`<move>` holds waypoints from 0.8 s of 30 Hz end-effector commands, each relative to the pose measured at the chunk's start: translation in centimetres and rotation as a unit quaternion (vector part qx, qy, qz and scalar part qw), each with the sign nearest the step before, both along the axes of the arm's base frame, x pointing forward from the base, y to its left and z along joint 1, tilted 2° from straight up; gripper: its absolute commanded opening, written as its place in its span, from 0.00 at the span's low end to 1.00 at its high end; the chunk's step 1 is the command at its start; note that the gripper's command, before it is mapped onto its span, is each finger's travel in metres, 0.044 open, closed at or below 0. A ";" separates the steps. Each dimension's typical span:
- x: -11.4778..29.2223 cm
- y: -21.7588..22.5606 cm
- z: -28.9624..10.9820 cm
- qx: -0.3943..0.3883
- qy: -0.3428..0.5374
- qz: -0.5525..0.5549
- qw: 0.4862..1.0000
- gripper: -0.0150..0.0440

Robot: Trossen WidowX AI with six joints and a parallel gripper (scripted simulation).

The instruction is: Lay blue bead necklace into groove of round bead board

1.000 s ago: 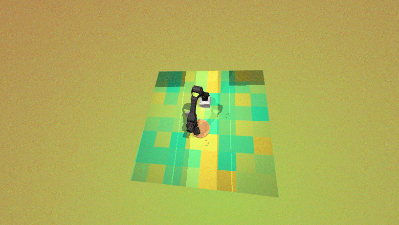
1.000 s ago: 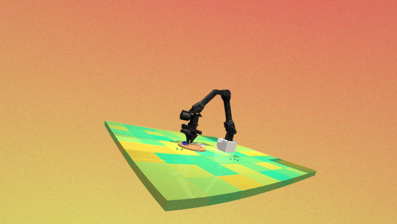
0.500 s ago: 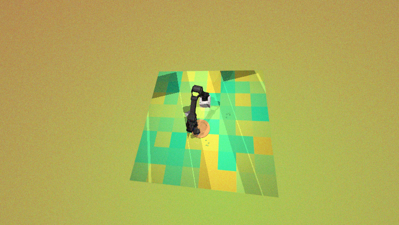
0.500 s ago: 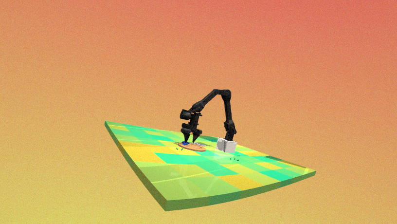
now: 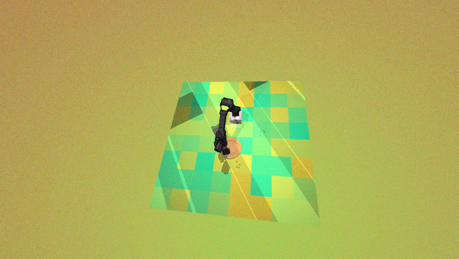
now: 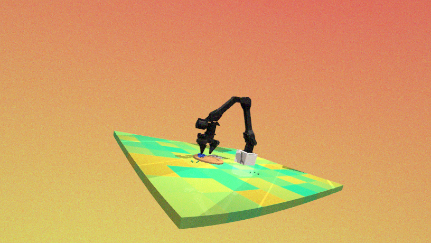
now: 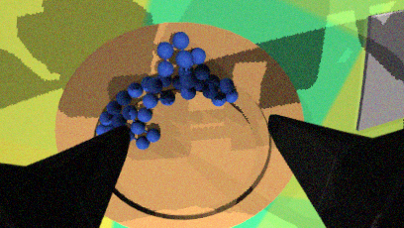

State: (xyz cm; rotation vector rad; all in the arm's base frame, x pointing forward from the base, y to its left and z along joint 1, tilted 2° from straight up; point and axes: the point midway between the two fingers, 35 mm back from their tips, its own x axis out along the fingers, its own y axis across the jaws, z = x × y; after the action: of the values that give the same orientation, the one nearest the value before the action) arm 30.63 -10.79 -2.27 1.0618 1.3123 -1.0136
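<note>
Where it lies bunched, necklace [image 7: 165, 91] arcs along board [image 7: 208, 164] groove.

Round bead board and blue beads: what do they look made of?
The round tan bead board looks like matte wood, going by its blotchy brown surface and dark cut groove. The blue bead necklace looks like smooth plastic or glass: uniform spheres, soft highlights.

Blue beads [image 7: 168, 84], tan board [image 7: 208, 169], green-yellow checkered table [image 6: 211, 193].
</note>
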 end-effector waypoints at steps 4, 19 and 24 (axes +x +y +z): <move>0.0 0.0 0.1 0.001 0.000 -0.001 1.000 1.00; 1.5 -3.9 2.8 -0.002 -0.003 0.065 0.998 0.68; 1.6 -3.9 2.4 -0.002 -0.003 0.065 0.998 0.68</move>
State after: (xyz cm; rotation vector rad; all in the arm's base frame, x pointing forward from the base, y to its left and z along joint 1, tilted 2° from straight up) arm 32.13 -14.41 0.39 0.9741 1.3464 -0.9235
